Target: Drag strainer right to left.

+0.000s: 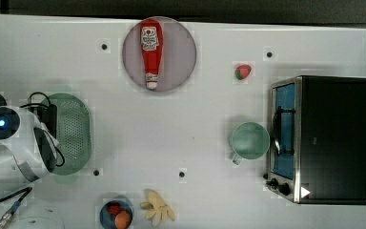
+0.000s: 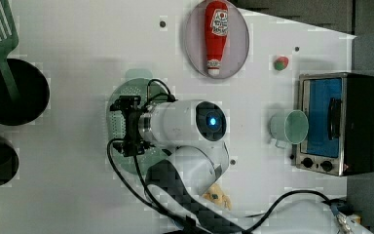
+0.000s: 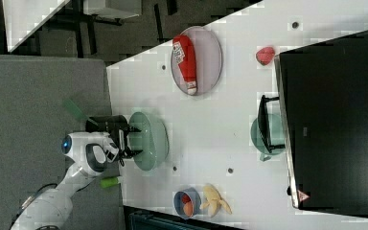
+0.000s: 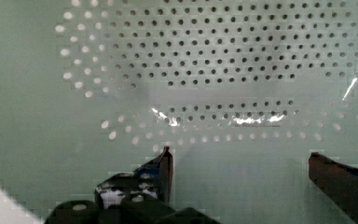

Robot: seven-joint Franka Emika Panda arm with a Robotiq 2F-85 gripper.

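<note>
Strainer (image 1: 74, 133): a pale mint-green oval colander, its floor and lower walls dotted with rows of small holes, with glints of light on the plastic. It sits upright on the white table (image 1: 171, 124), near the top view's left edge, well apart from the other things.

Gripper (image 4: 240, 175): fingers spread wide, holding nothing. In the wrist view the two dark fingertips (image 4: 165, 170) stand low inside the strainer's bowl, above the perforated floor, not touching it. In the left view the gripper (image 2: 126, 126) hangs over the strainer's middle, and in the right view its fingers point into the bowl from the arm's side.

Step in hand, as judged: the strainer already lies at the top view's left end of the table, so the drag looks largely done or near its end, with the open fingers placed inside the bowl as a hook rather than a pinch. Any further travel calls for a finger pressed against the inner wall and a low, level sweep, so that the light plastic slides and does not tip.

Surroundings: a ketchup bottle (image 1: 150, 52) lying on a round grey plate (image 1: 183, 52); a mint-green mug (image 1: 249, 140) just beside a toaster oven (image 1: 324, 138); a strawberry (image 1: 242, 71); a banana (image 1: 158, 207) beside a small bowl of fruit (image 1: 116, 214).
</note>
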